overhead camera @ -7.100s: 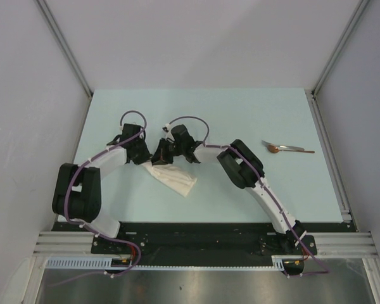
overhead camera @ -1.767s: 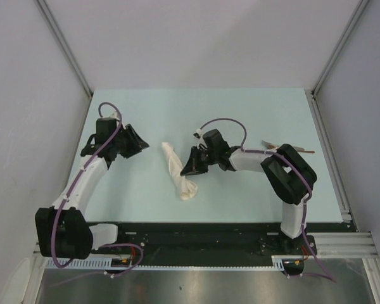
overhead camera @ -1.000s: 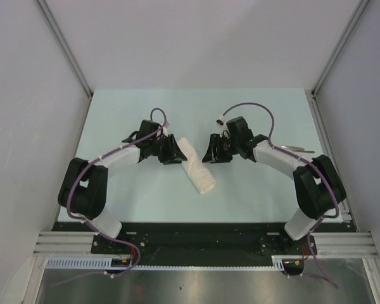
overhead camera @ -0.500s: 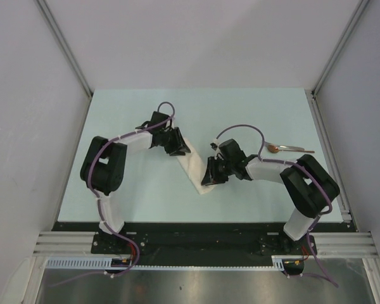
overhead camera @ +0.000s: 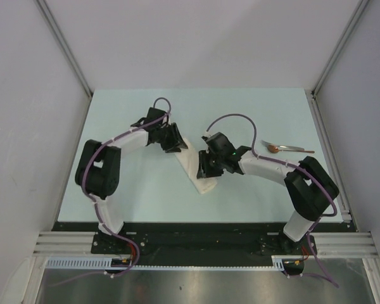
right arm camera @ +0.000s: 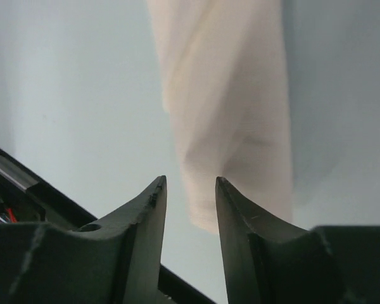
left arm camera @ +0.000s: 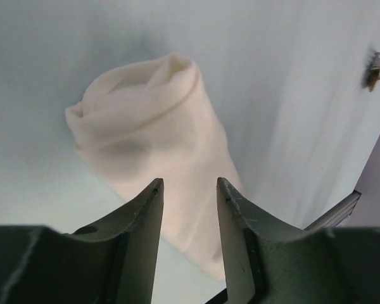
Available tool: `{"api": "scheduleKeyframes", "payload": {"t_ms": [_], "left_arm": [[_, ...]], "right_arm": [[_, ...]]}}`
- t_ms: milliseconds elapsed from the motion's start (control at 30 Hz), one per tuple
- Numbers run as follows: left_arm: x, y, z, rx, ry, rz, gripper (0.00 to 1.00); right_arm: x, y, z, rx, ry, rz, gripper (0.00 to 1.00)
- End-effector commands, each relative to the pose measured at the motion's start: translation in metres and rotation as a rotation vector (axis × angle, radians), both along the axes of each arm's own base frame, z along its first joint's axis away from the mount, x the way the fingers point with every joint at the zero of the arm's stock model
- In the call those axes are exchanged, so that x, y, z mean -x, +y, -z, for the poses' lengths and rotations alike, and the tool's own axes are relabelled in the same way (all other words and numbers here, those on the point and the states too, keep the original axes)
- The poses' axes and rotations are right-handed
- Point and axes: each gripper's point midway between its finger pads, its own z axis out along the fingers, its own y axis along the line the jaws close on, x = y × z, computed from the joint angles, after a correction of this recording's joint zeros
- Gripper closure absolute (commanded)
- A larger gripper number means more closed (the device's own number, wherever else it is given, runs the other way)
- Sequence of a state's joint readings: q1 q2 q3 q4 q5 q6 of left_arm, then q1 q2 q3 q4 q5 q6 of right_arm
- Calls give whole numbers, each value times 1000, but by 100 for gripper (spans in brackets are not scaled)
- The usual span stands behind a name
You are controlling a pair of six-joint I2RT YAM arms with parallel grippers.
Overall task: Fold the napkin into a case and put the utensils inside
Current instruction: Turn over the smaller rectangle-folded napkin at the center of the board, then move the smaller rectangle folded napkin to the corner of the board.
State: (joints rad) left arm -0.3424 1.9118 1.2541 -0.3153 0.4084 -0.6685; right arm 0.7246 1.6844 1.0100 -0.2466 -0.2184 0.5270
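Napkin — cream cloth, already folded into a long, narrow case, lying flat on the pale table just left of centre in the overhead view. Its long axis is diagonal, one end toward the upper left and the other toward the lower right. Left gripper: at the upper-left end, jaws apart by a narrow gap, cloth seen through the gap, nothing visibly pinched. Right gripper: at the lower-right end, jaws likewise apart, no cloth clamped as far as shows. Spoon: brown handle, coppery bowl, well apart from the case at the right of the frame, not yet inside. It lies roughly left to right with the bowl toward the case. The right gripper is plainly the nearer, so fetching it probably falls to that arm. Left wrist view: one end of the case appears as a rounded, layered opening in the upper left, which the overhead view is too small to show. Right wrist view: lengthwise creases and a flat end just beyond the fingertips.
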Motion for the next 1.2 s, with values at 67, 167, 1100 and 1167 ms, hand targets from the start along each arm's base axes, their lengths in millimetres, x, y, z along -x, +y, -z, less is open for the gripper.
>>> {"api": "scheduleKeyframes", "payload": {"t_ms": [67, 167, 1100, 1167], "left_arm": [[3, 38, -109, -18, -297, -78, 54], [12, 53, -128, -28, -354, -115, 53], [-57, 16, -93, -96, -300, 16, 54], [-80, 15, -106, -151, -344, -2, 54]], "right_arm": [[13, 26, -46, 100, -98, 81, 55], [23, 52, -42, 53, -72, 130, 53], [-100, -83, 48, 212, 7, 545, 59], [-139, -85, 42, 215, -38, 514, 59]]}}
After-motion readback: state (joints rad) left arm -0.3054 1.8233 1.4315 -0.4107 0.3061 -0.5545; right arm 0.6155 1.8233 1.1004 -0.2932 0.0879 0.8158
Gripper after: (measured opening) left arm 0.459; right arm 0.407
